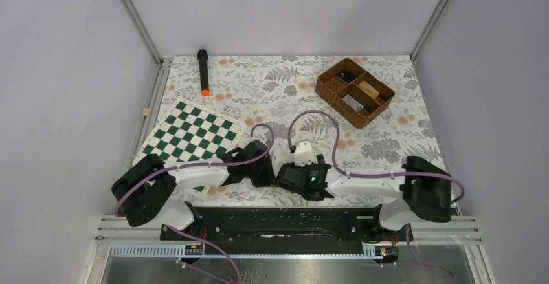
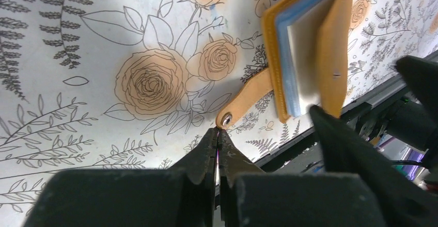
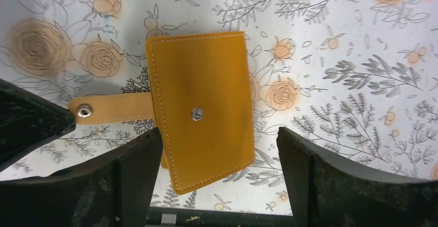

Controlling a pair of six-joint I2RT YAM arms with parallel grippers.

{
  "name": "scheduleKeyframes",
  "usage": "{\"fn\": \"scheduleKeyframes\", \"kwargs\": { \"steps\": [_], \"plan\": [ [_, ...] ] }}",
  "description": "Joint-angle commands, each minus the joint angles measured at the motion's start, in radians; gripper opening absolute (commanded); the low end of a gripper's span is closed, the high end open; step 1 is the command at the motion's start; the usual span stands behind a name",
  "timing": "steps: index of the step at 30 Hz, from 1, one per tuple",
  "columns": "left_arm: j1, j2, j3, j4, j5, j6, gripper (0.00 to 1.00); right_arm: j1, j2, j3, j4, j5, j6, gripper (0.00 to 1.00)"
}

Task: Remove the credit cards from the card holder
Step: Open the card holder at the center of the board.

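Barely begun: both credit cards sit inside the folded card holder on the table's near edge.
Its strap lies unsnapped and flat. Your left gripper is clenched, tips touching the strap's snap end; your right gripper is spread wide, straddling the holder. Opening it and pulling both cards remain. The wicker basket, well apart, holds a dark item and a beige one, too small to name.
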Motion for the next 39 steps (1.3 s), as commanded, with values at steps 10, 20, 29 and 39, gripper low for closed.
{"fn": "scheduleKeyframes", "kwargs": {
  "steps": [10, 20, 29, 39],
  "plan": [
    [0.014, -0.028, 0.020, -0.060, -0.066, 0.038, 0.00, -0.043, -0.235, -0.127, -0.026, 0.081, 0.010, 0.80],
    [0.013, -0.120, 0.065, -0.022, 0.001, 0.053, 0.59, -0.050, -0.353, -0.172, 0.097, -0.024, -0.035, 0.88],
    [0.008, 0.027, 0.103, 0.116, 0.081, 0.080, 0.70, -0.050, -0.454, -0.244, 0.142, -0.027, -0.005, 0.88],
    [0.008, 0.114, 0.114, 0.163, 0.127, 0.076, 0.33, -0.050, -0.482, -0.292, 0.215, -0.074, -0.034, 0.88]
  ]
}}
